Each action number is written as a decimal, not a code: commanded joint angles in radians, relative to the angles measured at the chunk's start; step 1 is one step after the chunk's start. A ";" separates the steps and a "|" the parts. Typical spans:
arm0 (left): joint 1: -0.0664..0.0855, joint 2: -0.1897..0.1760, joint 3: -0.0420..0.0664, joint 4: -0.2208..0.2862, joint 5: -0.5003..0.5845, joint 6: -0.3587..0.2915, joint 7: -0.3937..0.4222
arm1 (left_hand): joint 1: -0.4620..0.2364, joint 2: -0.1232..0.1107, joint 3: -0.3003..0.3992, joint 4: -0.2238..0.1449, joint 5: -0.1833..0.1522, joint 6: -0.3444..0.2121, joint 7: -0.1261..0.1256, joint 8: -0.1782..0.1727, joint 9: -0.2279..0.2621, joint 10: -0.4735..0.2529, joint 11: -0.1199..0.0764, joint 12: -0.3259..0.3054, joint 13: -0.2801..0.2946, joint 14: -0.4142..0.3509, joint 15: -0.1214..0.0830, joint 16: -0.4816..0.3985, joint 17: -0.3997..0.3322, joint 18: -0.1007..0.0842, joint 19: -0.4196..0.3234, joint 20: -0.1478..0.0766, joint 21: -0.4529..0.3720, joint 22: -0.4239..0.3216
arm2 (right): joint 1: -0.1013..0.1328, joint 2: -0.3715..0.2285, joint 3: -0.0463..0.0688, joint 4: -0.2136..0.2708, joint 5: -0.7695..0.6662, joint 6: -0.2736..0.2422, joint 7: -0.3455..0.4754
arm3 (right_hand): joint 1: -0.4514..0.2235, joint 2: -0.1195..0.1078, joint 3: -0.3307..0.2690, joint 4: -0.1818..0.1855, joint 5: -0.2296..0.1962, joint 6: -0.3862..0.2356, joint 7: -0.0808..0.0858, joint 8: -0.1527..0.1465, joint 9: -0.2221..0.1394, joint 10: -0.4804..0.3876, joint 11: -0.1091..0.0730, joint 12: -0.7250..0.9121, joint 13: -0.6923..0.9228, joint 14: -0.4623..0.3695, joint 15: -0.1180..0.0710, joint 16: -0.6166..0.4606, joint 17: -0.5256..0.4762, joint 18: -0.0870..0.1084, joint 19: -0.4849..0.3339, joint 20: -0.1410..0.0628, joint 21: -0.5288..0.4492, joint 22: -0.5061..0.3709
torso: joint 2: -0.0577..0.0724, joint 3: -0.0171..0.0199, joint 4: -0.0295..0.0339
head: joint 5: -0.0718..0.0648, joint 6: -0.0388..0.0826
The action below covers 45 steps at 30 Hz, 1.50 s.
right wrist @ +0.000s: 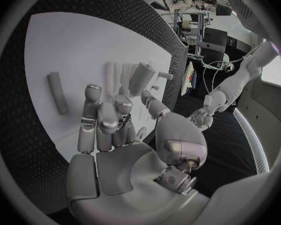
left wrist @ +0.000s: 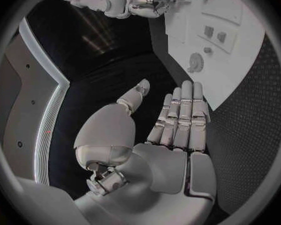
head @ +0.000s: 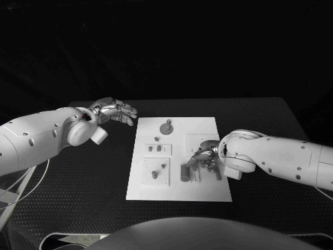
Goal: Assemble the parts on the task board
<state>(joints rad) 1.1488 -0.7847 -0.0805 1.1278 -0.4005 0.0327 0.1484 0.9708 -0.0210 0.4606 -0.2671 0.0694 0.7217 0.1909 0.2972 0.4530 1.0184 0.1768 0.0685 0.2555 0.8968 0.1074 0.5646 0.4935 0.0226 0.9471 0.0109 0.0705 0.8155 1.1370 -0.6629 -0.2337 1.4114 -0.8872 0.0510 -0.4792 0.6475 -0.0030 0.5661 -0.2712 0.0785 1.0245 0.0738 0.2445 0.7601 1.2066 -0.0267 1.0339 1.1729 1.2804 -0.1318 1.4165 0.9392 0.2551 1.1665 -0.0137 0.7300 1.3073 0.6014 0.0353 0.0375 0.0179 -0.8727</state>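
Parts (head: 190, 172) beneath right robot hand (head: 204, 155)

This looks like a robotics lab or test room. A black textured table (head: 264, 112) stands against a dark backdrop and carries a flat white rectangular task board (head: 212, 194) with small fixtures. Beyond the table edge, the right wrist view shows a cluttered metal equipment rack (right wrist: 193, 15) with boxes, monitors and loose cables.
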 commanded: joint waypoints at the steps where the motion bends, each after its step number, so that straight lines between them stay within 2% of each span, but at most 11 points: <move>1: 0.001 0.001 0.001 0.002 0.002 0.012 0.007 | -0.010 0.003 0.001 0.007 -0.006 -0.008 0.039 0.004 -0.001 -0.007 -0.002 0.003 -0.001 0.007 0.002 -0.006 0.002 0.015 0.001 -0.001 0.002 -0.001 | -0.001 -0.001 0.000 0.002 -0.009 -0.001 0.004 | -0.005 -0.002 0.002 0.006 0.001 -0.001 0.010 -0.003 -0.002 -0.009 -0.001 -0.004 -0.001 -0.005 0.000 -0.004 -0.001 0.007 0.003 0.005 -0.007 0.019 | 0.000 -0.0002 -0.0004 | 0.001 0.000; 6: 0.001 0.000 0.001 0.002 0.002 0.012 0.007 | -0.010 0.003 0.001 0.007 -0.006 -0.008 0.039 0.004 -0.001 -0.007 -0.002 0.003 -0.001 0.008 0.002 -0.006 0.002 0.015 0.001 -0.001 0.003 -0.001 | -0.001 -0.007 0.000 0.012 -0.011 0.015 0.012 | -0.005 -0.002 0.002 0.006 0.001 -0.001 0.010 -0.003 -0.002 -0.009 -0.001 -0.004 -0.001 -0.005 0.000 -0.004 -0.001 0.007 0.003 0.005 -0.007 0.019 | 0.000 0.0000 -0.0002 | 0.001 0.000; 10: 0.001 0.000 0.001 0.002 0.002 0.012 0.007 | -0.010 0.003 0.001 0.007 -0.006 -0.008 0.039 0.004 -0.001 -0.007 -0.002 0.003 -0.001 0.008 0.002 -0.007 0.003 0.015 0.001 -0.001 0.003 -0.001 | -0.001 -0.022 0.000 0.040 -0.048 0.024 0.024 | -0.005 -0.002 0.002 0.006 0.001 -0.001 0.010 -0.003 -0.002 -0.009 -0.001 -0.004 -0.001 -0.005 0.000 -0.004 -0.001 0.007 0.003 0.005 -0.007 0.019 | 0.000 0.0003 0.0004 | 0.001 0.000; 11: 0.001 -0.001 0.001 0.002 0.002 0.012 0.007 | -0.010 0.003 0.001 0.007 -0.006 -0.008 0.039 0.004 -0.001 -0.007 -0.002 0.003 -0.001 0.008 0.002 -0.007 0.003 0.015 0.001 -0.001 0.003 -0.001 | -0.001 -0.025 0.000 0.046 -0.059 0.025 0.027 | -0.014 -0.054 -0.009 -0.003 -0.002 -0.004 0.011 -0.005 -0.002 -0.010 -0.001 -0.004 -0.001 -0.006 0.001 -0.004 -0.002 0.007 0.001 0.005 -0.007 0.019 | 0.000 0.0004 0.0005 | 0.002 0.000; 16: 0.001 -0.002 0.001 0.002 0.002 0.012 0.007 | -0.010 0.003 0.001 0.007 -0.006 -0.008 0.039 0.004 -0.001 -0.007 -0.002 0.003 -0.002 0.008 0.002 -0.007 0.003 0.015 0.001 -0.001 0.003 -0.001 | -0.001 -0.050 0.000 0.092 -0.096 0.052 0.036 | 0.011 -0.091 0.020 0.002 0.002 0.001 0.009 -0.007 0.000 -0.007 -0.002 -0.003 0.000 0.000 -0.001 -0.002 0.001 0.007 0.010 -0.001 -0.008 0.018 | 0.000 0.0005 -0.0010 | 0.003 0.000; 19: 0.001 -0.002 0.000 0.002 0.002 0.013 0.007 | -0.010 0.003 0.002 0.006 -0.006 -0.008 0.039 0.004 -0.001 -0.007 -0.002 0.003 -0.002 0.008 0.002 -0.007 0.003 0.015 0.001 -0.001 0.003 -0.001 | -0.001 -0.059 0.001 0.112 -0.113 0.062 0.040 | 0.061 -0.107 0.037 -0.016 0.001 0.014 0.005 -0.003 0.005 -0.001 -0.005 0.001 0.001 0.007 -0.004 0.002 0.008 0.007 0.015 -0.004 -0.006 0.020 | 0.000 0.0006 -0.0018 | 0.003 0.000; 22: 0.001 -0.002 0.000 0.002 0.002 0.013 0.007 | -0.010 0.003 0.002 0.006 -0.006 -0.008 0.039 0.004 -0.001 -0.007 -0.002 0.003 -0.002 0.008 0.002 -0.007 0.003 0.015 0.001 -0.001 0.003 -0.001 | -0.001 -0.060 0.001 0.122 -0.137 0.075 0.043 | 0.117 -0.124 0.040 -0.017 0.000 0.029 0.000 0.002 0.011 0.011 -0.010 0.008 0.002 0.013 -0.007 0.004 0.011 0.007 0.019 -0.004 -0.004 0.020 | 0.000 0.0009 -0.0012 | 0.002 0.000; 26: 0.000 -0.002 0.000 0.002 0.002 0.013 0.007 | -0.010 0.003 0.002 0.006 -0.006 -0.009 0.039 0.004 -0.001 -0.007 -0.002 0.003 -0.002 0.008 0.002 -0.007 0.004 0.015 0.001 -0.001 0.003 -0.001 | -0.001 -0.055 0.000 0.122 -0.181 0.095 0.043 | 0.145 -0.127 0.034 -0.017 0.000 0.044 -0.004 0.007 0.016 0.021 -0.014 0.014 0.004 0.018 -0.011 0.006 0.013 0.007 0.022 -0.003 -0.004 0.020 | 0.000 0.0011 -0.0007 | 0.001 0.000; 31: 0.000 -0.001 0.000 0.002 0.002 0.014 0.006 | -0.010 0.003 0.002 0.006 -0.006 -0.009 0.039 0.004 -0.001 -0.007 -0.002 0.003 -0.002 0.008 0.002 -0.008 0.004 0.015 0.000 -0.001 0.003 -0.001 | -0.002 -0.045 0.000 0.119 -0.238 0.092 0.040 | 0.157 -0.121 0.028 -0.015 0.000 0.057 -0.009 0.010 0.019 0.032 -0.018 0.020 0.006 0.026 -0.014 0.008 0.020 0.007 0.025 -0.003 -0.004 0.020 | 0.000 0.0004 -0.0006 | 0.001 0.000; 45: 0.000 -0.002 0.000 0.001 0.002 0.018 0.003 | -0.010 0.003 0.002 0.006 -0.006 -0.009 0.039 0.004 -0.001 -0.007 -0.002 0.003 -0.002 0.008 0.002 -0.008 0.005 0.015 0.000 -0.001 0.003 -0.002 | -0.024 -0.027 0.000 0.115 -0.236 0.093 0.035 | 0.126 -0.106 0.014 0.006 0.000 0.071 -0.014 0.007 0.020 0.048 -0.024 0.035 0.016 0.032 -0.019 0.013 0.027 0.007 0.032 -0.004 -0.007 0.018 | 0.000 0.0003 -0.0001 | 0.001 0.000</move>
<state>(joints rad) 1.1488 -0.7872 -0.0805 1.1279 -0.4005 0.0354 0.1467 0.9709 -0.0210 0.4606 -0.2671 0.0694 0.7217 0.1909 0.2972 0.4532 1.0184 0.1767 0.0685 0.2547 0.8968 0.1073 0.5607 0.4970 0.0221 0.9471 0.0109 0.0705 0.8157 1.1135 -0.6911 -0.2335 1.5280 -1.1054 0.1264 -0.4489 0.7821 -0.1069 0.5834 -0.2697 0.0784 1.0815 0.0535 0.2503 0.7784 1.2475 -0.0502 1.0640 1.1885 1.3096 -0.1454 1.4242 0.9651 0.2486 1.1919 -0.0176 0.7261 1.3081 0.6014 0.0359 0.0373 0.0183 -0.8727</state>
